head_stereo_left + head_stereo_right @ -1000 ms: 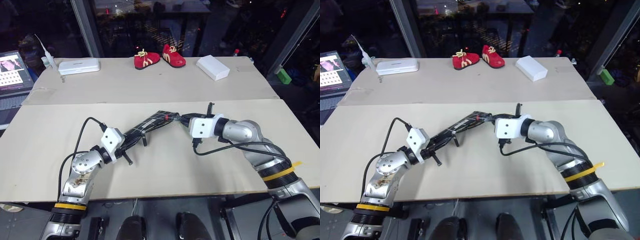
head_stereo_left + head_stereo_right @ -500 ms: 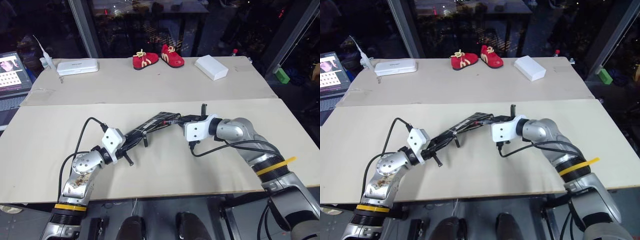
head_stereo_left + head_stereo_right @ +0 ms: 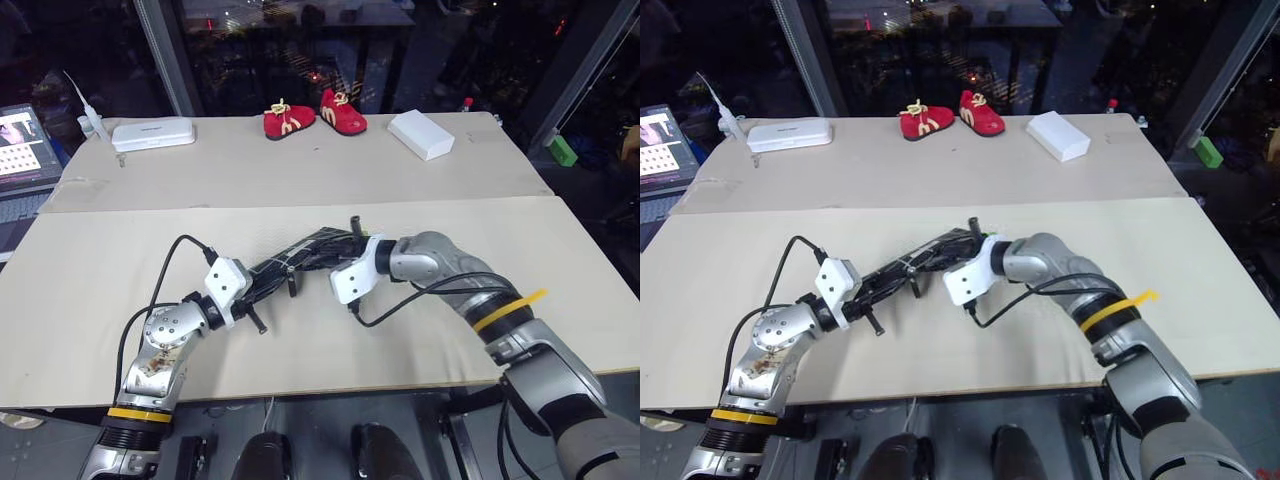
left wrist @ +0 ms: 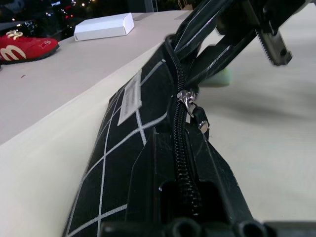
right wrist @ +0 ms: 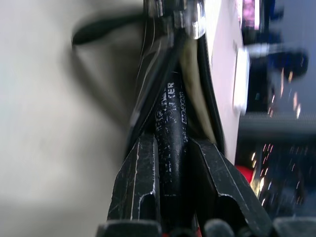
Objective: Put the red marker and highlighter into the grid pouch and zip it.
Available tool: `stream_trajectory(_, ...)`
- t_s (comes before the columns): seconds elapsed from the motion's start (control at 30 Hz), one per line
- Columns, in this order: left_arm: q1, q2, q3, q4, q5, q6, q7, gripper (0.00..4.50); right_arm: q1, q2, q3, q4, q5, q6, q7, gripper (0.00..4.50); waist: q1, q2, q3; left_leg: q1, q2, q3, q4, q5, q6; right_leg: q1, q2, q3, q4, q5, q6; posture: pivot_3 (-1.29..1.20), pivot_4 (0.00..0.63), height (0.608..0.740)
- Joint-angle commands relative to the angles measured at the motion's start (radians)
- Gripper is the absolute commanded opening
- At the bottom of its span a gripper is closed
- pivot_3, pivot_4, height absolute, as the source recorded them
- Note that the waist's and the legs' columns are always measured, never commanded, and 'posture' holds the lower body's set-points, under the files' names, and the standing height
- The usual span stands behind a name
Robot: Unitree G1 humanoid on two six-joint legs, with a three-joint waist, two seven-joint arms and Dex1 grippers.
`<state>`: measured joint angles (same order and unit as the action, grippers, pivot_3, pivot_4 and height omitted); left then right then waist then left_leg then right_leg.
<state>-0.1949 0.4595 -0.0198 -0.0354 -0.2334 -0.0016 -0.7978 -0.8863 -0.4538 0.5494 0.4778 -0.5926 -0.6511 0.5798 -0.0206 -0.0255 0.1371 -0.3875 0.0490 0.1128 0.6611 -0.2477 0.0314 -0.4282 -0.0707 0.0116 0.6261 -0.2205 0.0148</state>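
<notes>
Pouch [image 3: 300, 258], flat black fabric with thin white grid lines, held off pale bench [image 3: 90, 260] by left tool [image 4: 190, 207], clamped shut on zipper end; presumably to keep mouth steady and raised. Right tool [image 5: 170, 163] gripping slim marker [image 5: 170, 123], black barrel showing, tip aimed into open mouth for insertion. Light-green translucent highlighter [image 4: 219, 76] glimpsed behind pouch, up off bench beside right tool's fingers. Zipper pull [image 4: 186, 101] partway along: zipping not yet done.

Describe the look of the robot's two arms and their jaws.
Both arms are silver-grey metal with black joints, a yellow band and a looping black cable. Each wrist carries a white block. The left gripper and the right gripper have black jaws, the right's scuffed.
</notes>
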Motion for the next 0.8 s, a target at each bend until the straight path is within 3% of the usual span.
stream_trajectory(0.03, -0.007, 0.005, 0.011, -0.04, -0.006, -0.019, 0.005, 0.0, -0.026, 0.023, 0.003, 0.026, 0.011, -0.073, -0.031, 0.49, 0.004, 0.0, 0.0, 0.0, 0.0, 0.0, 0.0, 0.0, 0.0, 0.0, 0.0, 0.0, 0.0, 0.0, 0.0, 0.0, 0.15, 0.74)
stream_trajectory(0.07, -0.005, 0.005, 0.012, -0.041, -0.006, -0.019, 0.006, 0.0, -0.027, 0.027, -0.003, 0.038, 0.02, -0.075, -0.032, 0.49, 0.004, 0.0, 0.0, 0.0, 0.0, 0.0, 0.0, 0.0, 0.0, 0.0, -0.001, 0.0, 0.0, 0.0, 0.0, 0.0, 0.15, 0.74)
stream_trajectory(0.13, -0.001, 0.004, 0.012, -0.045, -0.006, -0.019, 0.009, 0.0, -0.028, 0.032, -0.014, 0.054, 0.047, -0.067, -0.011, 1.49, 0.003, 0.0, 0.0, 0.0, 0.0, 0.0, 0.0, 0.0, 0.0, 0.0, -0.002, 0.0, 0.0, 0.0, 0.0, 0.0, 0.15, 0.74)
stream_trajectory(0.43, 0.007, 0.0, 0.013, -0.048, -0.011, -0.02, 0.016, 0.0, -0.03, -0.001, -0.091, 0.111, 0.122, -0.062, -0.032, 4.44, 0.002, 0.0, 0.0, 0.0, 0.0, 0.0, 0.0, 0.0, 0.0, 0.0, -0.001, 0.0, 0.0, 0.0, 0.0, 0.0, 0.15, 0.74)
stream_trajectory(0.5, 0.006, -0.001, 0.013, -0.047, -0.011, -0.019, 0.017, 0.0, -0.025, -0.02, -0.128, 0.112, 0.198, -0.052, 0.011, 4.44, 0.002, 0.0, 0.0, 0.0, 0.0, 0.0, 0.0, 0.0, 0.0, 0.0, -0.002, 0.0, 0.0, 0.0, 0.0, 0.0, 0.15, 0.74)
stream_trajectory(0.6, 0.007, -0.002, 0.014, -0.049, -0.013, -0.017, 0.022, 0.0, 0.032, -0.069, -0.198, 0.036, 0.449, 0.035, 0.206, 4.44, 0.005, 0.0, 0.0, 0.0, 0.0, 0.0, 0.0, 0.0, 0.0, 0.0, -0.002, 0.0, 0.0, 0.0, 0.0, 0.0, 0.15, 0.74)
stream_trajectory(0.7, 0.009, -0.002, 0.015, -0.051, -0.013, -0.016, 0.026, 0.0, 0.109, -0.108, -0.312, -0.13, 0.756, 0.374, 0.393, 4.44, 0.009, 0.0, 0.0, 0.0, 0.001, -0.002, 0.0, 0.0, 0.0, 0.002, -0.002, -0.002, -0.001, 0.0, 0.0, 0.0, 0.15, 0.74)
stream_trajectory(0.8, 0.017, -0.001, 0.021, -0.054, -0.013, -0.015, 0.033, 0.0, 0.122, -0.101, -0.441, -0.217, 0.934, 0.68, 0.358, 4.44, 0.005, 0.0, 0.0, 0.0, 0.001, -0.006, 0.0, -0.001, 0.001, 0.003, -0.004, -0.001, -0.001, 0.0, 0.0, 0.0, 0.15, 0.74)
